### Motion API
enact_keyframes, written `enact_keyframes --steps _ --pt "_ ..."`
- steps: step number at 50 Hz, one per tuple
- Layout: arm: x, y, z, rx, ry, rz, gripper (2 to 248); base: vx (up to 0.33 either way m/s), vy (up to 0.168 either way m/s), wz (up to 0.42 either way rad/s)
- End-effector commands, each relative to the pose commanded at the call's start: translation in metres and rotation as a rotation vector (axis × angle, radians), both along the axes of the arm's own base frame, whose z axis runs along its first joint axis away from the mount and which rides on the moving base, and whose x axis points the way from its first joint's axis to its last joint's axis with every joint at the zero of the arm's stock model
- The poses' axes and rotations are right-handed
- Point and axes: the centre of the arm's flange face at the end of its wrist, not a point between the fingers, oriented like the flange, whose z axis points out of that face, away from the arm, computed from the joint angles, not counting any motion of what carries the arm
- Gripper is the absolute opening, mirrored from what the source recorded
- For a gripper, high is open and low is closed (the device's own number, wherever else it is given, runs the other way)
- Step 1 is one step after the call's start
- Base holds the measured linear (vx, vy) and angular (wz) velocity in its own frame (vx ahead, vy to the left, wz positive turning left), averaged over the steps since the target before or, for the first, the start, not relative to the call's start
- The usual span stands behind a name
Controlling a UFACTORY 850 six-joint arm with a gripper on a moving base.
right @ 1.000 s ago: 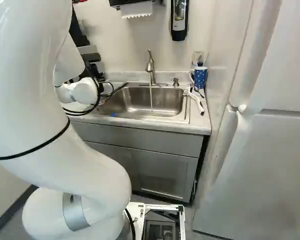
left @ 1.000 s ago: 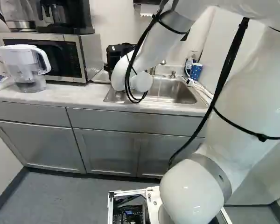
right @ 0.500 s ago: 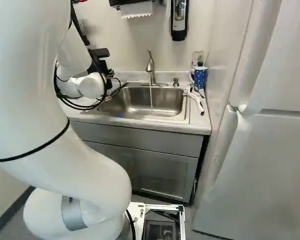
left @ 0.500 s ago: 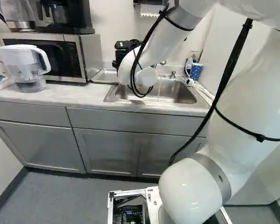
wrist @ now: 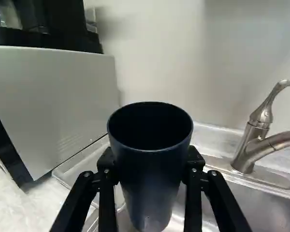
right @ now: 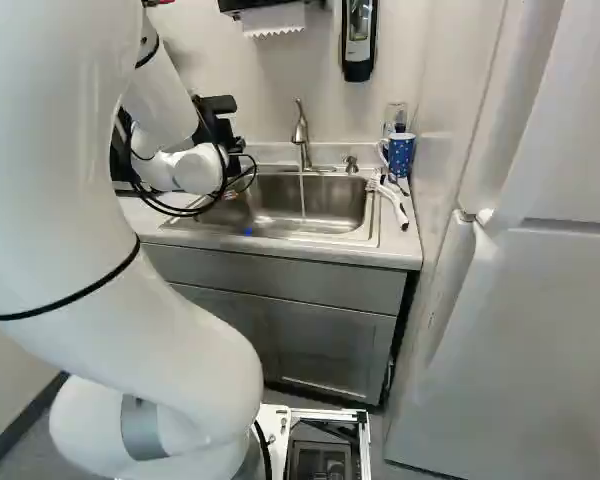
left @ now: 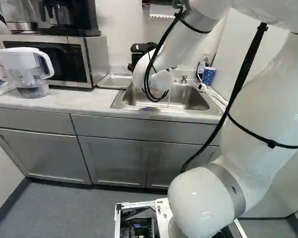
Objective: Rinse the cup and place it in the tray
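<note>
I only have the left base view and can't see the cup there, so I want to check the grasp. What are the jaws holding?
Observer: The wrist view shows them closed on a dark cup, one on each side of it.
Operator: Which way does its mouth face?
Observer: Up; the wrist view shows the open rim at the top and the body narrowing toward the base.
Operator: The arm blocks much of the faucet for me. Is the cup beneath it?
Observer: No, in the wrist view the faucet stands off to one side, apart from the cup.
</note>
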Motion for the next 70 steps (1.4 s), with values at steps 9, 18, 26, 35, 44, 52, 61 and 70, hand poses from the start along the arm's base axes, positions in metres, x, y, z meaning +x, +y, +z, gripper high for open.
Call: enact_keyframes --steps 9,18,26,35,44,52,61,70 --pt "0.001 -0.013 -0.002 -0.001 0.004 -0.027 125 0.000 0.000 0.000" --pt "0.002 -0.026 -0.010 -0.004 0.020 -0.055 125 0.000 0.000 0.000" --pt "0.002 -0.038 -0.018 -0.007 0.038 -0.079 125 0.000 0.000 0.000" --pt "0.001 -0.051 -0.028 -0.009 0.058 -0.106 125 0.000 0.000 0.000" --pt "0.001 -0.064 -0.037 -0.012 0.078 -0.134 125 0.000 0.000 0.000" --pt "0.000 -0.076 -0.046 -0.013 0.096 -0.158 125 0.000 0.000 0.000" --pt "-0.001 -0.089 -0.055 -0.014 0.113 -0.186 125 0.000 0.000 0.000" --pt "-0.003 -0.102 -0.063 -0.012 0.121 -0.213 125 0.000 0.000 0.000"
